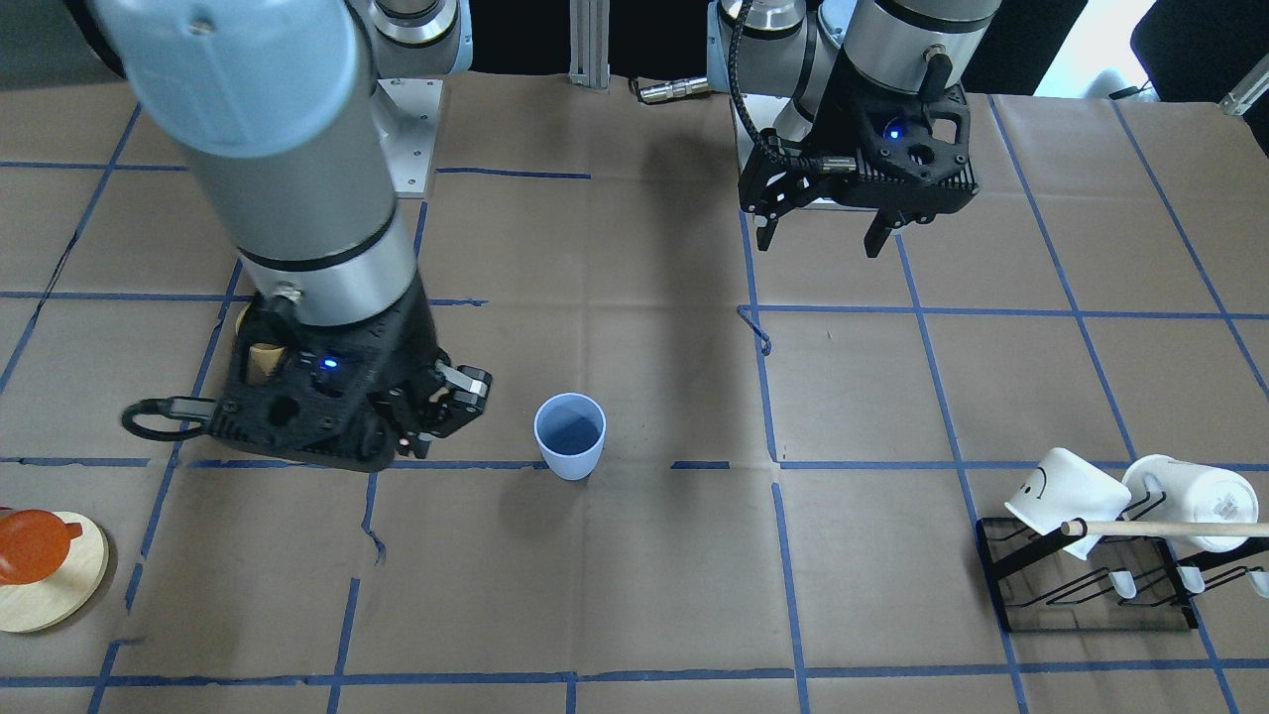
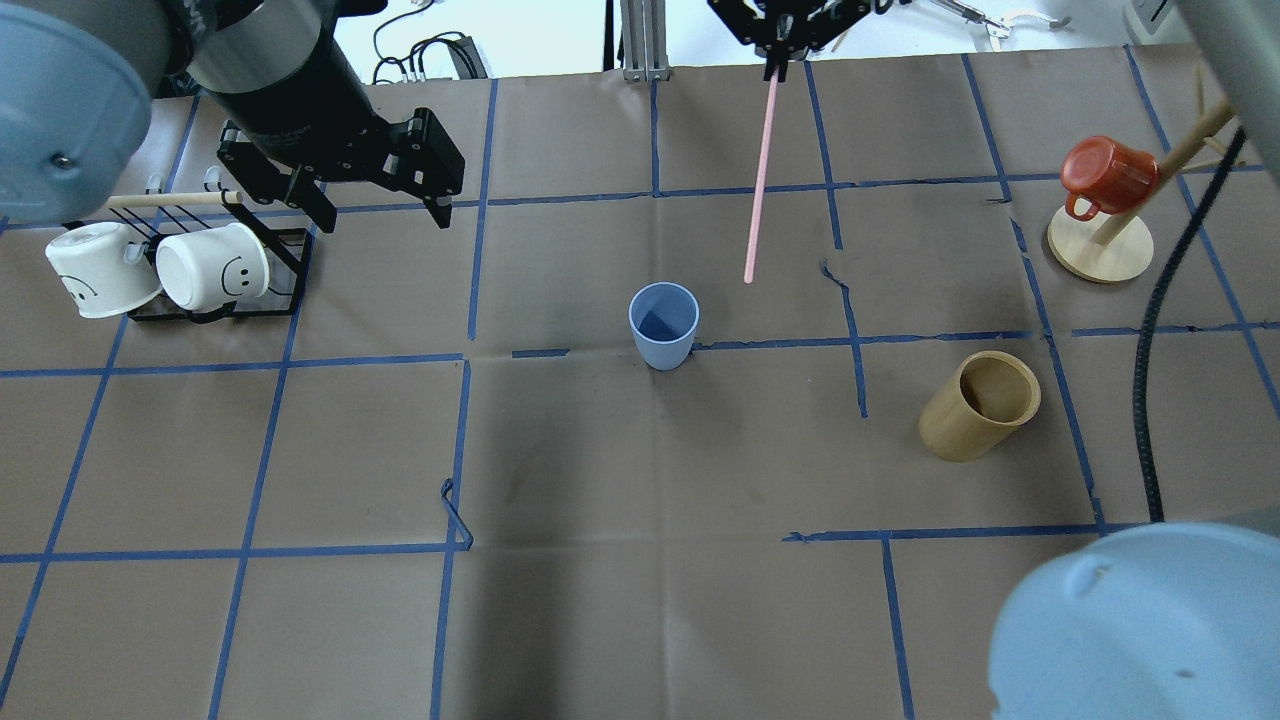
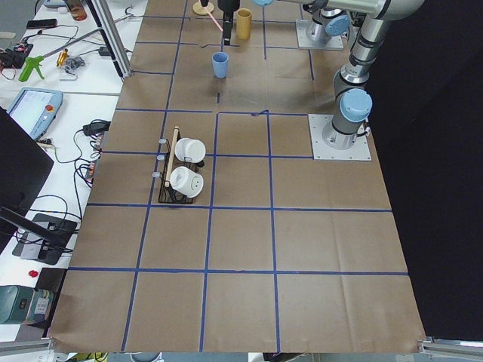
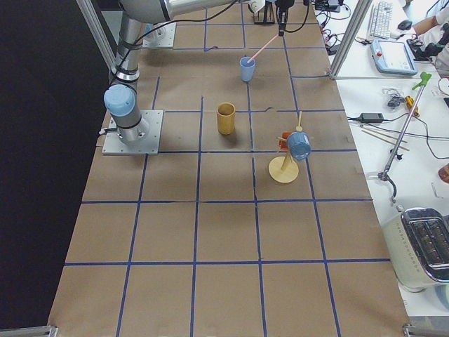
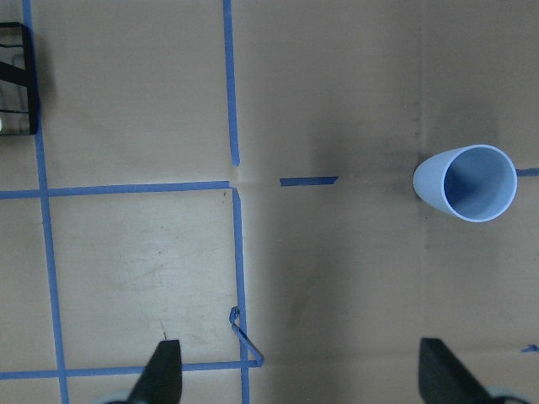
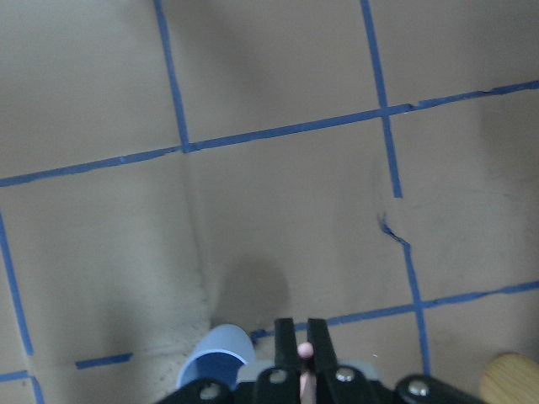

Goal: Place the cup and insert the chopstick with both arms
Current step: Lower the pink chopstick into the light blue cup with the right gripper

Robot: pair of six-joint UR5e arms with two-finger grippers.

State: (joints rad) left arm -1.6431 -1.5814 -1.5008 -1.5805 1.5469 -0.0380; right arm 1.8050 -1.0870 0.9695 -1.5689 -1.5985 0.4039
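**Slanted chopstick could knock the unheld cup**

The right claw (image 6: 302, 332) is clamped on the thin pink plastic chopstick (image 2: 760, 170). It hangs slanted, its tip near but not inside the upright pale-blue plastic cup (image 2: 663, 325) at the middle of the counter (image 2: 600, 620). The left claw (image 2: 382, 205) gapes apart, holding nothing, well away from the cup. If the tip lands on the rim, the light cup may topple or skid.

Count: 1 cup, 1 chopstick, 1 bamboo cylinder (image 2: 978, 405), 2 white mugs (image 2: 205, 265), 1 red mug (image 2: 1105, 172).
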